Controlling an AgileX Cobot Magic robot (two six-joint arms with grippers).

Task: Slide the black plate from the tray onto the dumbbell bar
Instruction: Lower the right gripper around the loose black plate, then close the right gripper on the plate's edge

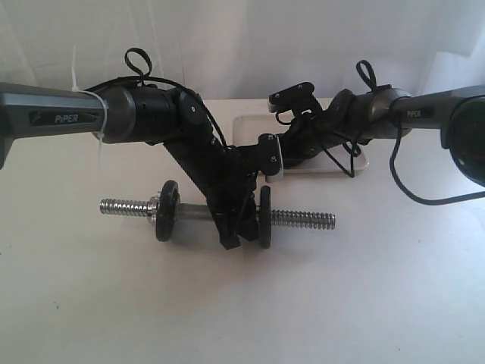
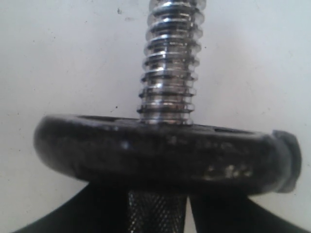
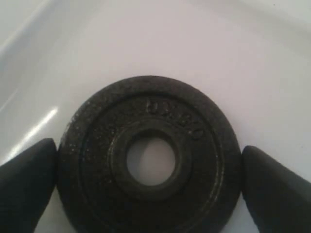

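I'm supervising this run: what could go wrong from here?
The black plate lies flat in the tray, the right gripper flanking only its thin rim, so it may slip on lifting. Its small hole could snag on the threads of the dumbbell bar. The left gripper holds the bar mid-length; it might swing.

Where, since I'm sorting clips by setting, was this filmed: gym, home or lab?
Probably a robot lab bench, not a gym: a left arm and right arm marked PiPER work over a white table backed by white drapes, with one dumbbell bar.
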